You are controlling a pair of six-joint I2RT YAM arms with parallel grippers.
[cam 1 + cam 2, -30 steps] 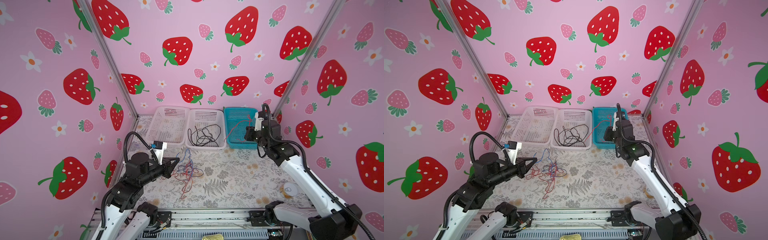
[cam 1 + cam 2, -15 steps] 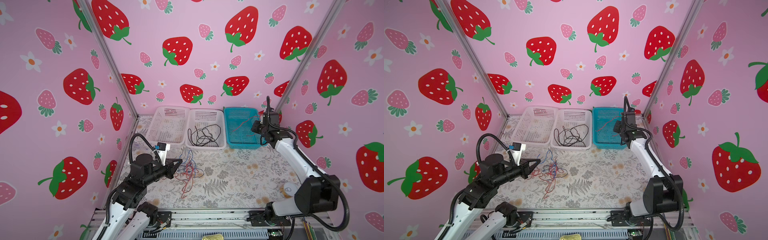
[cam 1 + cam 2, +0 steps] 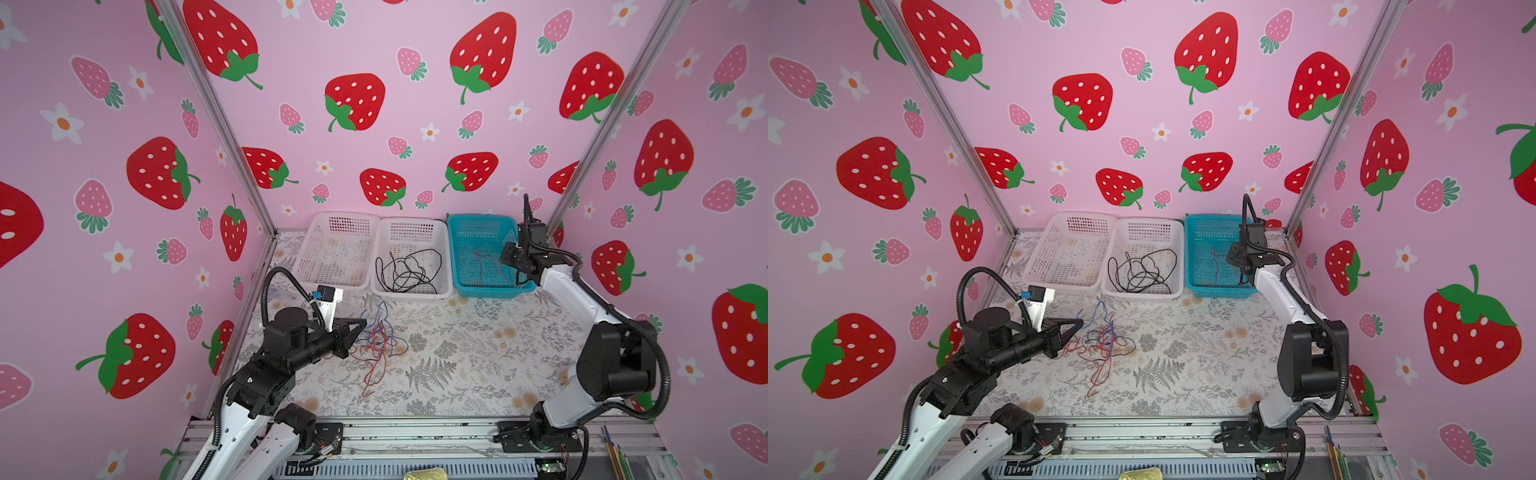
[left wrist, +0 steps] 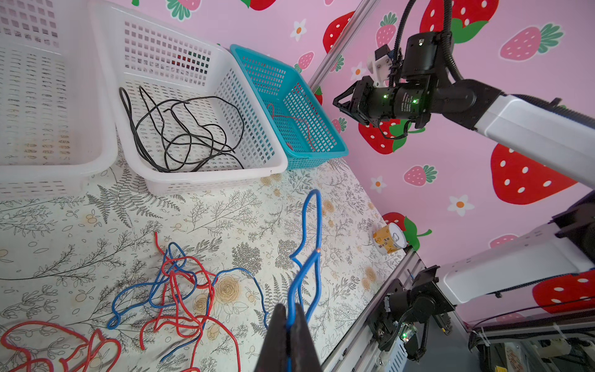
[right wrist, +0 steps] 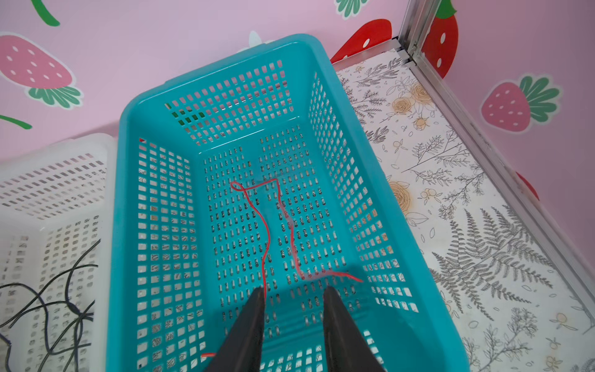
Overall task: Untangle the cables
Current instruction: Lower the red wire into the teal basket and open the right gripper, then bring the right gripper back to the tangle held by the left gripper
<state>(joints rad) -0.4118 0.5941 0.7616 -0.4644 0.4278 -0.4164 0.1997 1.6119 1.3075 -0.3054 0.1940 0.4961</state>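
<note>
A tangle of red and blue cables (image 3: pixel 376 345) (image 3: pixel 1100 345) (image 4: pixel 180 290) lies on the floral mat, left of centre. My left gripper (image 3: pixel 363 322) (image 3: pixel 1079 322) (image 4: pixel 291 319) is shut on one blue cable (image 4: pixel 309 257), which loops upward out of the jaws. Over the teal basket (image 3: pixel 478 218) (image 5: pixel 135 106) my right gripper (image 3: pixel 509 259) (image 3: pixel 1233 259) (image 5: pixel 293 293) stands open. A thin red cable (image 5: pixel 265 225) lies in that basket, below the fingertips. A black cable (image 3: pixel 409 270) (image 4: pixel 180 128) rests in the middle white basket (image 3: pixel 411 222).
A second white basket (image 3: pixel 336 218) stands at the back left with nothing visible in it. A small yellow can (image 4: pixel 389 238) sits by the right wall. Pink walls and metal frame posts close in three sides; a rail runs along the front.
My right gripper has swung back over the teal basket, opened and let go of the red cable. The left gripper stays shut on the blue cable and has shifted slightly.
</note>
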